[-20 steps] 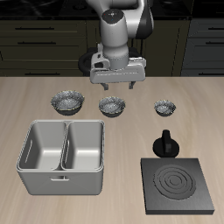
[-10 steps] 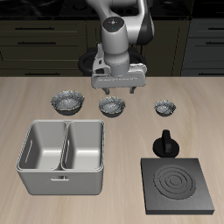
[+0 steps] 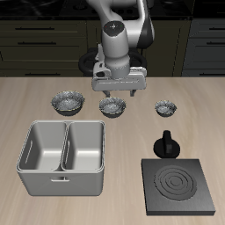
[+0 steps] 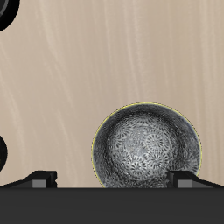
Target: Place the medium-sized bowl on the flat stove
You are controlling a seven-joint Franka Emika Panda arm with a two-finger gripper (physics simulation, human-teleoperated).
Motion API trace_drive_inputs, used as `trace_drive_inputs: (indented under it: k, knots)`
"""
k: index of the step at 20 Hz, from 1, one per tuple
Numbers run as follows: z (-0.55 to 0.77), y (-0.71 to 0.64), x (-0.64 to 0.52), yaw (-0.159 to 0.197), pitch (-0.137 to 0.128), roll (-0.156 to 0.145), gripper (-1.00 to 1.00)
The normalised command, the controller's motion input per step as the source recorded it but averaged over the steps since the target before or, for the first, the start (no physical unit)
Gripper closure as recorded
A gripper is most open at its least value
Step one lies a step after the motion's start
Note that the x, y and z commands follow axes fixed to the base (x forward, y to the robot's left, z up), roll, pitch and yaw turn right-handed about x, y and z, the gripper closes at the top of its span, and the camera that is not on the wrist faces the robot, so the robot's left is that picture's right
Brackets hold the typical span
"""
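Observation:
Three speckled grey bowls stand in a row across the table's middle. The medium-sized bowl (image 3: pixel 112 106) is the middle one; in the wrist view (image 4: pixel 147 147) it shows its patterned inside, partly cut off by the gripper body. My gripper (image 3: pixel 115 91) hangs just above and slightly behind it, open and empty, with its fingertips (image 4: pixel 42 179) spread no wider than the bowl. The flat stove (image 3: pixel 178 185), a black slab with concentric rings, lies near the table's front edge, away from the gripper.
The larger matching bowl (image 3: pixel 67 104) and the smallest one (image 3: pixel 164 108) flank the medium one. The stove's black knob stands just behind its slab. A grey double-basin tray (image 3: pixel 63 158) sits nearer the front edge.
My gripper has come down a little and shifted slightly over the medium-sized bowl. The bowls have not moved.

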Motion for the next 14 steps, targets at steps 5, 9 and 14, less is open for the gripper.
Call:
trace_drive_inputs:
  k: [5, 9, 14]
  knots:
    - [-0.24, 0.01, 0.01, 0.004, 0.022, 0.0, -1.0]
    - [-0.22, -0.02, 0.06, -0.001, 0.021, -0.022, -1.0]
    - [-0.2, 0.04, -0.03, 0.012, 0.003, 0.005, -1.0]
